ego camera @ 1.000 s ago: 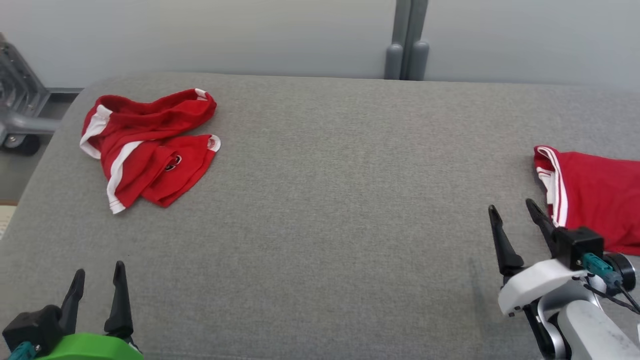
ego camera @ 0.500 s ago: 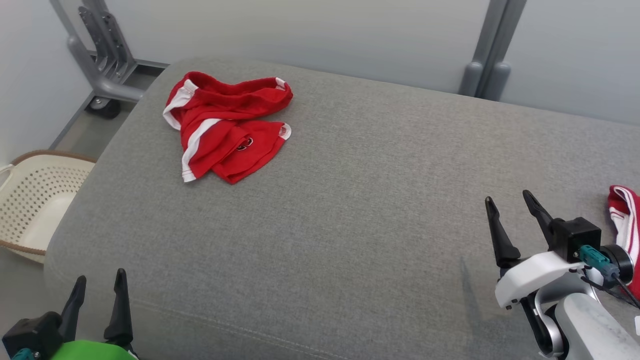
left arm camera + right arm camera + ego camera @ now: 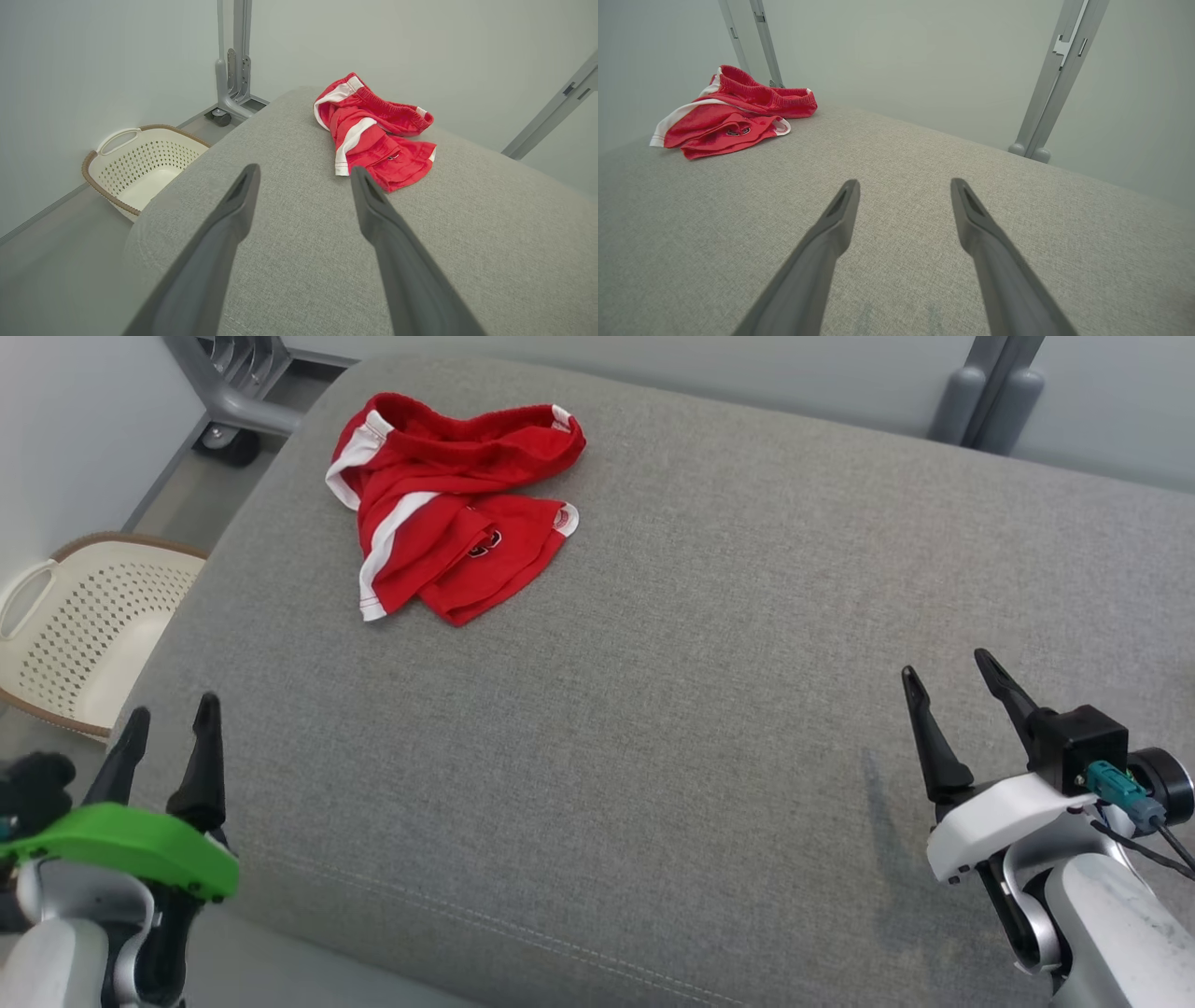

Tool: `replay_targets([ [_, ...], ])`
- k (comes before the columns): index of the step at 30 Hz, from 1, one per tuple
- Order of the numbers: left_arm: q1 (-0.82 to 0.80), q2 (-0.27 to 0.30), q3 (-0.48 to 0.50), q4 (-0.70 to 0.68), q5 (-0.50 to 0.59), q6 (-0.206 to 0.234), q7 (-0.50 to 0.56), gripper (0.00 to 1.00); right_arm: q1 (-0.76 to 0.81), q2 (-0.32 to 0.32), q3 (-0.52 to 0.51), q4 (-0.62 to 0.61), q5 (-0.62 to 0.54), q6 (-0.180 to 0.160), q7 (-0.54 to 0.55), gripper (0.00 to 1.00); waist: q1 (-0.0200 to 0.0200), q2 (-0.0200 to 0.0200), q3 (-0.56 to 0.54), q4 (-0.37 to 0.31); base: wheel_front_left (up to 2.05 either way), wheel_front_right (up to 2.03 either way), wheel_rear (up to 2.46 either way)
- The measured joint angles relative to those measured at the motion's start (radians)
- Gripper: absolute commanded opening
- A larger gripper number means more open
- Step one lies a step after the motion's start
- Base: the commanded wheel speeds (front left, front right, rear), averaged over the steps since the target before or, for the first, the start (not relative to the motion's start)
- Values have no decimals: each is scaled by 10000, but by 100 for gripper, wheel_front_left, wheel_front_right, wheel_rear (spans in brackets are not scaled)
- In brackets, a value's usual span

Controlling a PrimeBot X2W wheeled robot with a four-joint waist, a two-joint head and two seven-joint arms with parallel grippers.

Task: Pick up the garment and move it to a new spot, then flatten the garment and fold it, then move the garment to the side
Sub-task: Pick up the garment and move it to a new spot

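A crumpled red garment (image 3: pixel 448 504) with white stripes lies at the far left of the grey cushioned surface (image 3: pixel 653 709). It also appears ahead of the fingers in the left wrist view, garment (image 3: pixel 373 126), and far off to the left in the right wrist view, garment (image 3: pixel 733 112). My left gripper (image 3: pixel 168 719) hangs open at the near left edge of the surface, well short of the garment, with nothing between its fingers. My right gripper (image 3: pixel 948 677) stands open and empty over the near right part of the surface. Both grippers, left (image 3: pixel 303 172) and right (image 3: pixel 903 186), show spread fingers in their wrist views.
A cream perforated laundry basket (image 3: pixel 84 625) sits on the floor left of the surface; it appears too in the left wrist view, basket (image 3: pixel 140 163). Grey metal posts (image 3: pixel 990 392) stand behind the surface, and a wheeled frame (image 3: pixel 224 420) at the far left corner.
The head camera has turned left and down, so the garment sits nearer the middle and a second red cloth at the right has left the picture. The left gripper has risen in view.
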Motion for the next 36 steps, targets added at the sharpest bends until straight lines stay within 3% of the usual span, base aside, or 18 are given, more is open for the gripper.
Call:
replay_targets([
  [6,-2103,-82,-320,848,-566,-59,1519,100,-261,-280,12,-476,-261,-10,424,100,0,0,908,-188,0,0,0],
  [13,-3544,-75,2,1887,-1043,4,2393,100,-640,-579,-40,-1166,-548,-12,761,100,1,0,1768,-643,0,0,0],
  [20,-4488,222,332,2583,-1179,134,2709,100,-1131,-813,-167,-1875,-717,-12,984,100,1,0,2653,-1217,0,0,0],
  [28,-5569,-115,748,3112,-1879,136,2824,100,-1654,-1024,-596,-2709,-876,-82,1243,100,1,0,3763,-1721,0,0,0],
  [36,-6513,-224,688,3591,-1864,121,2830,100,-1986,-1198,-1060,-3342,-1035,-84,1419,100,2,0,4766,-1929,0,0,0],
])
